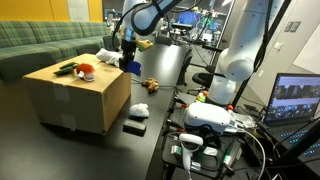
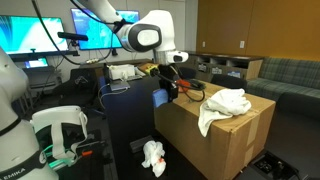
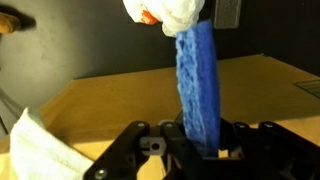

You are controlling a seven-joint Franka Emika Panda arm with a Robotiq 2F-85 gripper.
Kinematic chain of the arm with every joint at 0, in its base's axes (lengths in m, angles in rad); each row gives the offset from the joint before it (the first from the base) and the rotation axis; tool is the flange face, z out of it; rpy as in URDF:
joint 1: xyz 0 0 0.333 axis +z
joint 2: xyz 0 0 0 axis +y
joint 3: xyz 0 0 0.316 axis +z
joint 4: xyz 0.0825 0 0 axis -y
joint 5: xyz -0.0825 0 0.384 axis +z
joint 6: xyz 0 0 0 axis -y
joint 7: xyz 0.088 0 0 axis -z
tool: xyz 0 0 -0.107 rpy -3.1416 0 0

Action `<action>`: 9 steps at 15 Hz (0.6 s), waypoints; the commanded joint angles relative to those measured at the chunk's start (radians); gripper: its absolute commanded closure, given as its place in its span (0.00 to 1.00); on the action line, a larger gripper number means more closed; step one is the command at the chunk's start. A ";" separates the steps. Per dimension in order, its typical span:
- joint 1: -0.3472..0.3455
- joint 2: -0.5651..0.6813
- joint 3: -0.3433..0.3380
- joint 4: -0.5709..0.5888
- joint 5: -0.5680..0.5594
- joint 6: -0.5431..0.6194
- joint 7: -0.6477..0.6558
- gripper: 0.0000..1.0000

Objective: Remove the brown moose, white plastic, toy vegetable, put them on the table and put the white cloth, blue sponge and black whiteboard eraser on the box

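Note:
My gripper (image 3: 200, 138) is shut on the blue sponge (image 3: 197, 80), which hangs upright over the box's edge (image 1: 128, 66) (image 2: 160, 98). The tan box (image 1: 75, 95) (image 2: 235, 135) (image 3: 110, 100) carries the toy vegetable (image 1: 80, 69) (image 2: 190, 91) and the white cloth (image 1: 106, 55) (image 2: 225, 106) (image 3: 35, 152). On the black table (image 1: 165, 70) lie the brown moose (image 1: 150, 85) (image 3: 10, 22), the white plastic (image 1: 138, 110) (image 2: 152, 157) (image 3: 172, 14) and the black whiteboard eraser (image 1: 133, 126) (image 3: 228, 12).
A green sofa (image 1: 40, 42) stands behind the box. My own arm's white base (image 1: 235, 70) and a headset (image 1: 212, 118) crowd the table's right side. Monitors (image 2: 55, 35) and cables line the far edge of the table.

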 commanded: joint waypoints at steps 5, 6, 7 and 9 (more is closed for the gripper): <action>0.024 0.038 0.037 0.081 -0.072 0.188 0.146 0.96; 0.024 0.069 0.038 0.102 -0.083 0.214 0.164 0.96; 0.025 0.100 0.038 0.117 -0.094 0.241 0.183 0.96; 0.029 0.162 0.026 0.151 -0.134 0.291 0.227 0.96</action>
